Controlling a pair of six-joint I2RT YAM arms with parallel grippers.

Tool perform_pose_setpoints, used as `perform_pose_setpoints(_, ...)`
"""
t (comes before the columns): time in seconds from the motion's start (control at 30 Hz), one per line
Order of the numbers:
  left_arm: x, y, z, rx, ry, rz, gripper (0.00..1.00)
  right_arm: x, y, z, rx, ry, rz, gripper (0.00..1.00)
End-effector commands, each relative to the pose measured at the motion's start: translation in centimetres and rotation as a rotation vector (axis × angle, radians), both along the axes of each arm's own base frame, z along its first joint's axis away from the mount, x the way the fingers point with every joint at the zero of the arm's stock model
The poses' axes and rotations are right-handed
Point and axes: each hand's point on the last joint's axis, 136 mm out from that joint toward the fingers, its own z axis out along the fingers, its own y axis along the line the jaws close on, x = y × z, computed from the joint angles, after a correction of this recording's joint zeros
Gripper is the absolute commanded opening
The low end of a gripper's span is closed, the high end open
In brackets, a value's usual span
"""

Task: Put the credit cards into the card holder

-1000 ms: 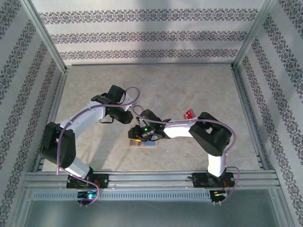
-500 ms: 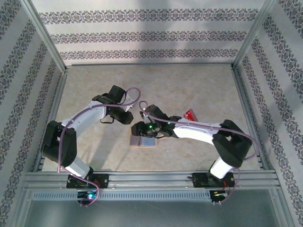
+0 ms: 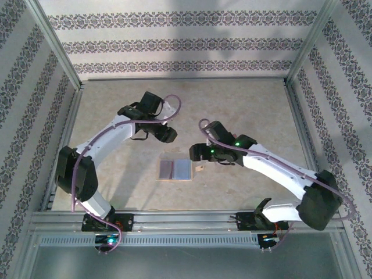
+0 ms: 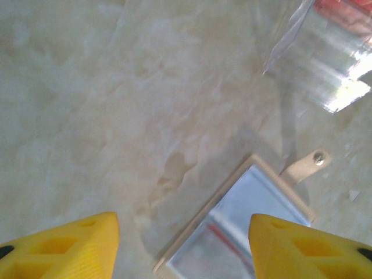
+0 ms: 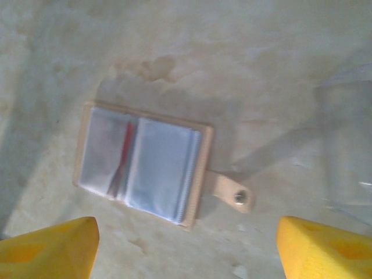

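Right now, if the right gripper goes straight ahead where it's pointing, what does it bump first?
Probably the open card holder, lying flat on the table ahead of the open right gripper. Depth is unclear, so it could touch bare table beside the snap tab instead.

The right gripper (image 3: 197,153) is pulling off the card holder (image 3: 175,170) toward the right of centre, its jaws spreading wide; the left gripper (image 3: 170,135) is drawing back toward the upper middle, also opening, leaving the holder uncovered
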Motion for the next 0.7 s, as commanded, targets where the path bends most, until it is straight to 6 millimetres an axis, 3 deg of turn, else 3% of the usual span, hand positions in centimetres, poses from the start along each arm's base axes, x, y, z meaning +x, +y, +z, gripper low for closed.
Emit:
perform_pose_setpoints(0.0, 0.0, -2.3, 0.1, 0.026, 0.0, -0.043, 0.73, 0.1, -4.4, 1.1, -0.097, -0.037, -0.049, 0.82)
perform_pose_setpoints(0.17, 0.2, -6.5, 0.4, 0.005, 0.006, -0.082, 0.79, 0.8, -8.8, 2.4, -0.107, -0.059, -0.139, 0.82)
perform_pose_setpoints(0.33, -0.2, -10.5, -1.0, 0.025, 0.059, -0.127, 0.81, 1.5, -12.4, 2.4, -0.134, -0.054, -0.211, 0.82)
perform_pose_setpoints(0.53, -1.2, -13.9, -3.3, 0.067, 0.107, -0.186, 0.82, 2.4, -15.3, 1.0, -0.152, -0.022, -0.279, 0.82)
perform_pose_setpoints(0.67, -1.1, -15.1, -4.9, 0.084, 0.134, -0.196, 0.82, 3.1, -15.9, 0.2, -0.142, 0.004, -0.292, 0.82)
